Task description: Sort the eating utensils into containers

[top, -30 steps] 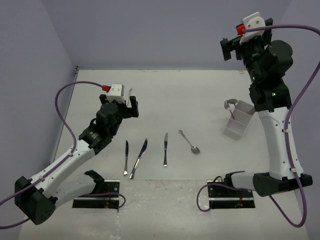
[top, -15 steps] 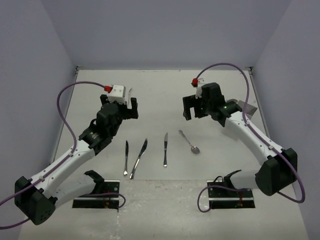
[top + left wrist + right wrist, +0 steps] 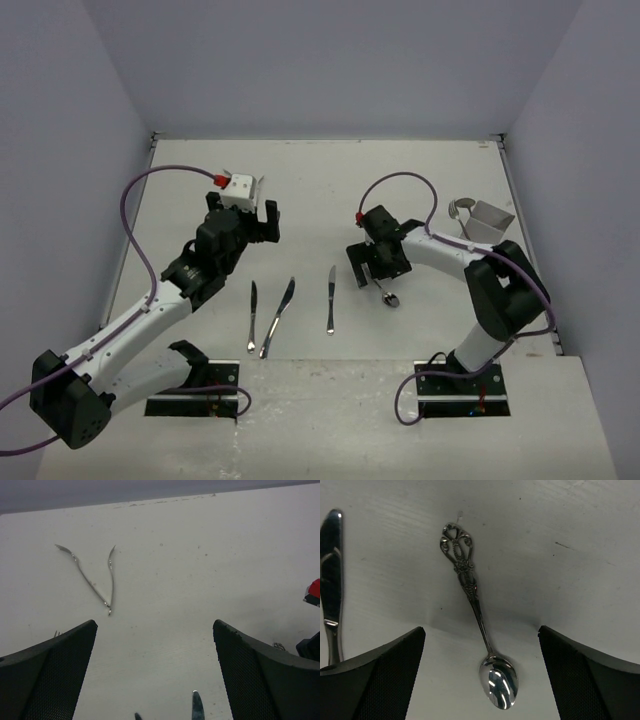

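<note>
A silver spoon [image 3: 476, 611] with an ornate handle lies on the white table [image 3: 300, 170], just right of centre, its bowl toward the near edge. The right gripper [image 3: 481, 629] hovers low directly over it, jaws wide apart with one finger on each side of the handle — neither touching it. To the spoon's left lie three table knives [image 3: 278, 315], roughly parallel, blades pointing far. The rightmost knife [image 3: 331, 580] shows at the left edge of the right wrist view. Near the right edge of the table sits the pale translucent container [image 3: 490, 218], with the rounded end of a silver piece [image 3: 460, 208] showing at its left rim. The left gripper [image 3: 243, 214] hangs above the table just beyond the knife tips, jaws also wide apart and holding nothing. In its wrist view two more slim silver pieces [image 3: 111, 580] lie in a V, meeting at one end, farther out on the table — their kind cannot be told.
</note>
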Controlling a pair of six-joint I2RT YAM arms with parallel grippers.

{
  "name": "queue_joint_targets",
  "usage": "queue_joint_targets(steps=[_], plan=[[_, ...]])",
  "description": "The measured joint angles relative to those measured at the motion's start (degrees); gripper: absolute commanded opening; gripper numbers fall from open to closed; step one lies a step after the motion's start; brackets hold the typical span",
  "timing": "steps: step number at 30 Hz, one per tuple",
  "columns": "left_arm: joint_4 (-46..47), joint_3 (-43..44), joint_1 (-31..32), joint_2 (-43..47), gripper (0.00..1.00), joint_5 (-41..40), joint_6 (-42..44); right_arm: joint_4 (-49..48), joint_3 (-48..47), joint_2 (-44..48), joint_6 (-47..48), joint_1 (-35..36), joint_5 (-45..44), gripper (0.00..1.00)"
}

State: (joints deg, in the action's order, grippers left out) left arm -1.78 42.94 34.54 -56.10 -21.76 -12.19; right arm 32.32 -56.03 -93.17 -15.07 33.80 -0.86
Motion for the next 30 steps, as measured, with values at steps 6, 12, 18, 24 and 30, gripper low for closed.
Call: queue_joint_targets(steps=[6, 12, 18, 24, 30], plan=[[0.39, -0.11, 0.00, 0.02, 1.00, 0.35, 0.76, 0.85, -1.36, -4.28, -2.49, -0.04, -1.53, 0.70], [0.48, -0.11, 0.00, 0.11, 1.00, -0.15, 1.42, 2.05, -2.03, -5.20, -3.02, 0.39, -3.10, 0.15], [0.66, -0.22, 0.00, 0.22, 1.00, -1.46, 2.43, 2.43, -2.03, -4.81, -2.84, 1.53, -1.84, 0.00], [0.79, -0.37, 0.00, 0.81, 1.00, -2.36, 2.91, 5.75, -6.56, 0.96, 3.65, 1.84, -5.38, 0.00], [0.76, -0.83, 0.00, 2.82, 1.00, -2.60, 2.80, -3.30, -16.41, 14.78, 30.16, 1.16, -16.24, 0.00]])
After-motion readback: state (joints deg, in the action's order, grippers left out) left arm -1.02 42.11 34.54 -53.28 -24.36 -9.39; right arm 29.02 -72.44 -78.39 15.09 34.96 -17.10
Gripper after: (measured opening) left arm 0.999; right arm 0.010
